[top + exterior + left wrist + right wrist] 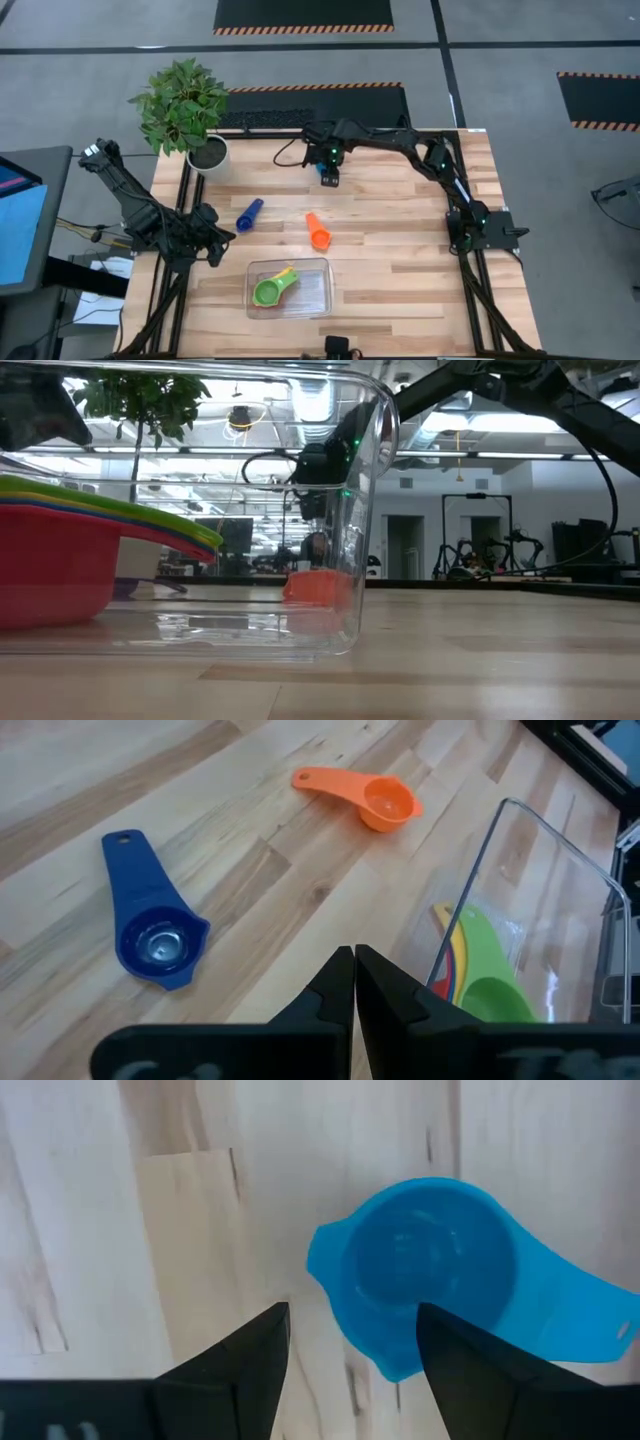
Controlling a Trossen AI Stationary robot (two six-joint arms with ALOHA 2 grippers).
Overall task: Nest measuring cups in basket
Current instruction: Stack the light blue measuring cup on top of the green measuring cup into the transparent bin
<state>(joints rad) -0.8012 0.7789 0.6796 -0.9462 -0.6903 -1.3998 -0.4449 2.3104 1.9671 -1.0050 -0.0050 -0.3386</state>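
While poised with jaws wide over the light blue cup (430,1270), upper centre of the overhead frame: right gripper (329,176).

Pinched shut and empty at left edge: left gripper (212,243). Lying loose mid-table: dark blue cup (249,214), orange cup (317,233). Nested in the basket (318,292), lower centre: green cup (271,291) over yellow and red.

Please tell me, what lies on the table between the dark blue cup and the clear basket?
Nothing: in the high view, only bare wood separates the dark blue cup from the basket. The orange cup lies off to the side.
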